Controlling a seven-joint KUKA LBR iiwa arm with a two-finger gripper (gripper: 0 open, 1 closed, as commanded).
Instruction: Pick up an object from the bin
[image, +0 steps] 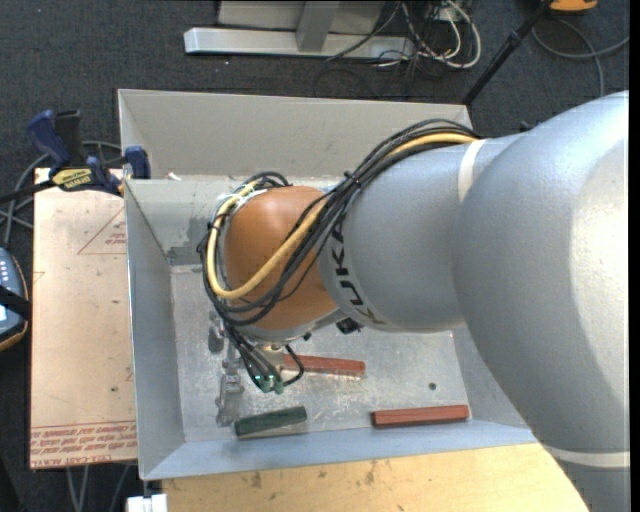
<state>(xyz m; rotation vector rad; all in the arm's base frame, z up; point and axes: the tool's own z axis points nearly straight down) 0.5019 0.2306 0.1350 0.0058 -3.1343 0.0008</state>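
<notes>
Jaws low at frame's lower left, just beside dark green block; opening cannot be told. Risk: clipping block's end, skidding it.

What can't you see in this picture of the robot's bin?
In the camera view:
The bin: the arm and its orange cover hide the middle of the floor and whatever lies there.
The reddish bar: its left end goes behind the cables.
The gripper: it is grey against the grey floor, so whether it touches the dark block beside it cannot be told.
</notes>
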